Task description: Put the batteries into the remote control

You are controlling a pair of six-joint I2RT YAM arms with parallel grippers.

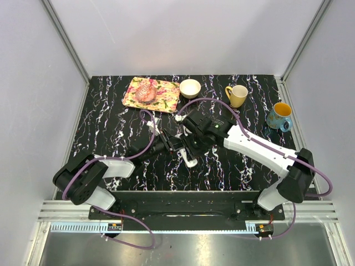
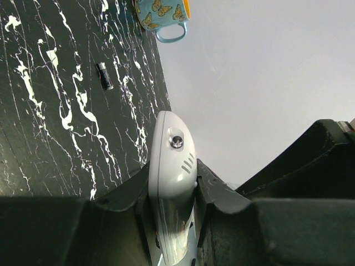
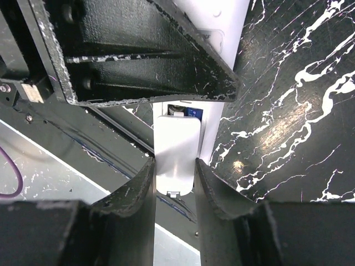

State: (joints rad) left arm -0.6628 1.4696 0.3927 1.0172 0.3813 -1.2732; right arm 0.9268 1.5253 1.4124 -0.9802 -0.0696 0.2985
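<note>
Left claw: My left claw (image 2: pixel 173 180) is pressed tight on the remote control (image 2: pixel 172 147), pinching it by its front and back.
Right claw: My right claw (image 3: pixel 175 166) is pinching the cover (image 3: pixel 176 147), a small flat white piece. It holds the cover right against the back of the remote control.
Where the remote is: It is near the middle of the table (image 2: pixel 44 138), where my two arms meet. It is held up off the table.
Done, I think: A bit of a blue battery (image 3: pixel 191 112) peeks out just past the end of the cover. So I think at least one is in the slot. I cannot see how many are inside.
Not done: A dark battery (image 2: pixel 104 76) lies alone on the table. It is near the butterfly mug (image 2: pixel 161 14) and well apart from the remote control. I cannot tell if it is needed or spare.
Cover: It does not look shut all the way, since blue shows at its end.
Left to do: I think the cover must slide shut, unless the dark battery has to go in first.
</note>
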